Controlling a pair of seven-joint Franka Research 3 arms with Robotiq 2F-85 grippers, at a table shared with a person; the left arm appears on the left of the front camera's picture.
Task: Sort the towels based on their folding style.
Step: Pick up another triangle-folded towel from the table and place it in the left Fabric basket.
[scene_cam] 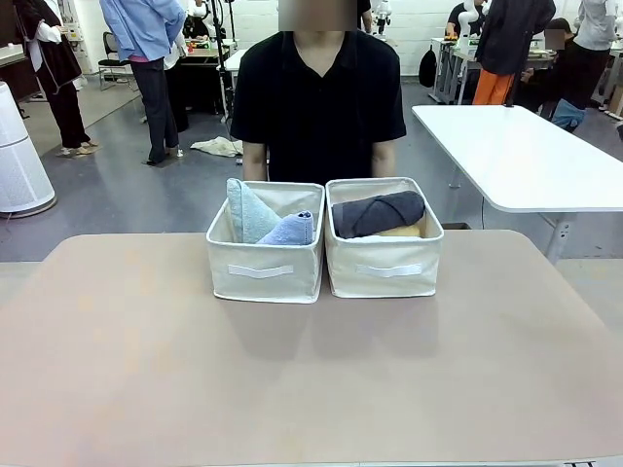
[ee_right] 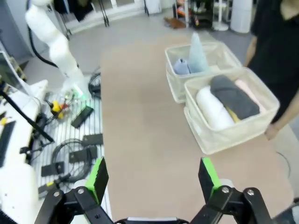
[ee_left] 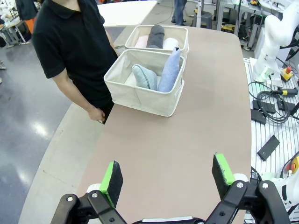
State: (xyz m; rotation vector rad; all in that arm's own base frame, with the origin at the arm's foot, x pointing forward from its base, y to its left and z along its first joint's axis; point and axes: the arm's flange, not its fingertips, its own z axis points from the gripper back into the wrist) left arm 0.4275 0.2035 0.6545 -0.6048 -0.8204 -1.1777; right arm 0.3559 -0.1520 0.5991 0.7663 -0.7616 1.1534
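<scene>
Sorting by fold, we found triangular lavender-blue (scene_cam: 291, 230) and teal-grey terry towels (scene_cam: 248, 211) binned left, rolled dark grey (scene_cam: 378, 212) right, our left gripper (ee_left: 168, 179) and right gripper (ee_right: 152, 176) spread, empty.

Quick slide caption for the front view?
Triangle-folded towels fill the left bin; rolled towels the right bin.
</scene>
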